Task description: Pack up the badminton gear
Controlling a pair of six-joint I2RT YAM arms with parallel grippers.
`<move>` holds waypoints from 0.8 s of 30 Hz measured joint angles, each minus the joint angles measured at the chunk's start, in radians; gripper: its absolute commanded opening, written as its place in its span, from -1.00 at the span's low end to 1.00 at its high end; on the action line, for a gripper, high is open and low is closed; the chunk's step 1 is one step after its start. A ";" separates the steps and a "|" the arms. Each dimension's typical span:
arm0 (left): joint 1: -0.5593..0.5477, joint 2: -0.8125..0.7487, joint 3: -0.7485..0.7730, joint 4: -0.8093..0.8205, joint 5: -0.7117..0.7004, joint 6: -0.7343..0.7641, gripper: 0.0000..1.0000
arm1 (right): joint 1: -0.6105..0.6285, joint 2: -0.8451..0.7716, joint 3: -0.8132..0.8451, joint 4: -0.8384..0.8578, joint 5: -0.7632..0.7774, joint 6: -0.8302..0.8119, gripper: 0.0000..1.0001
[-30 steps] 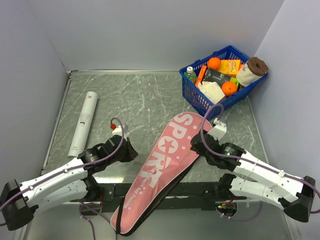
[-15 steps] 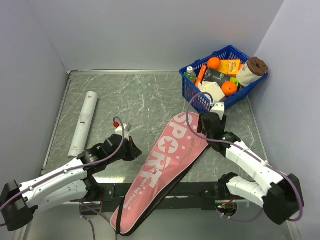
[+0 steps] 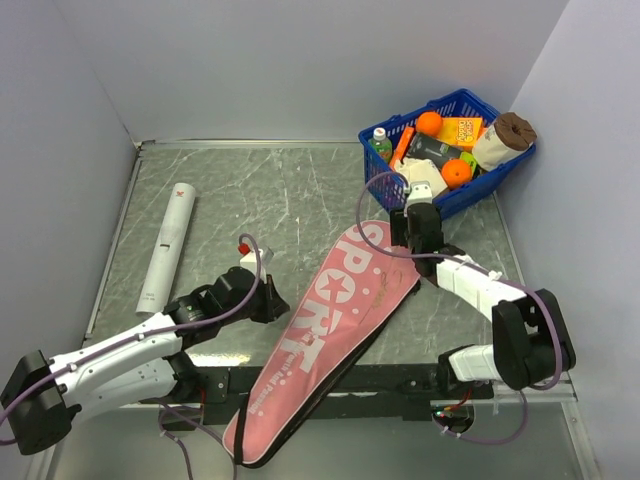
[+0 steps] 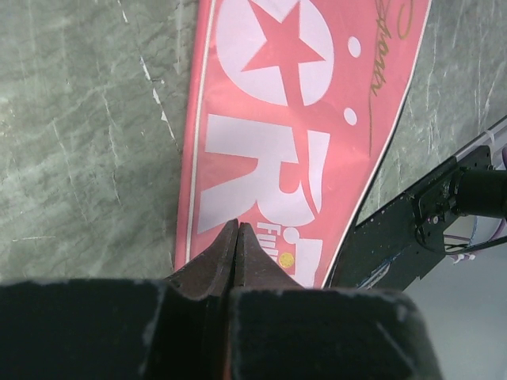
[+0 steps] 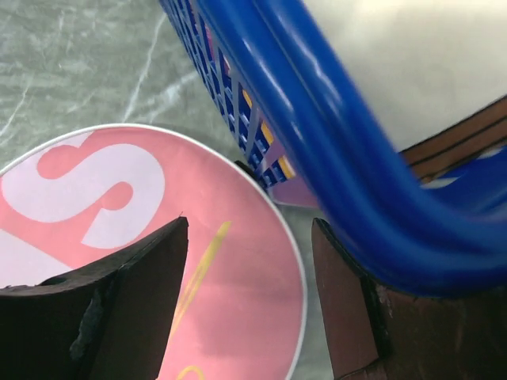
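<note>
The pink racket-shaped bag (image 3: 330, 315) lettered "SPORT" lies slantwise on the table, its narrow end over the near edge. My left gripper (image 3: 276, 304) is shut at the bag's left edge. In the left wrist view its tips (image 4: 235, 226) meet over the bag (image 4: 301, 119) with nothing seen between them. My right gripper (image 3: 408, 232) hangs open over the bag's round head; the right wrist view shows its fingers (image 5: 249, 224) astride the white-piped rim of the bag (image 5: 150, 253). A long white tube (image 3: 167, 248) lies at the far left, apart from both grippers.
A blue basket (image 3: 400, 195) of groceries stands at the back right, close to the bag's head. Its rim (image 5: 333, 166) nearly touches my right gripper's right finger. Grey walls close in the left, back and right sides.
My right gripper has swung from the bag's right edge up to its round head beside the basket. The left gripper has edged right toward the bag, staying shut.
</note>
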 measured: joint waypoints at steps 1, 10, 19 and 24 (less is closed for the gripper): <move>0.000 0.000 0.000 0.004 0.000 0.005 -0.95 | -0.003 0.016 0.014 0.011 -0.006 -0.027 0.38; 0.000 0.069 0.000 0.042 0.001 0.035 -0.94 | -0.019 0.111 0.086 0.057 -0.016 -0.152 0.37; 0.000 0.097 0.002 0.053 0.000 0.056 -0.93 | -0.040 0.326 0.288 0.089 -0.086 -0.185 0.34; 0.000 0.103 0.003 0.054 0.000 0.056 -0.93 | -0.040 0.420 0.388 0.087 -0.110 -0.207 0.35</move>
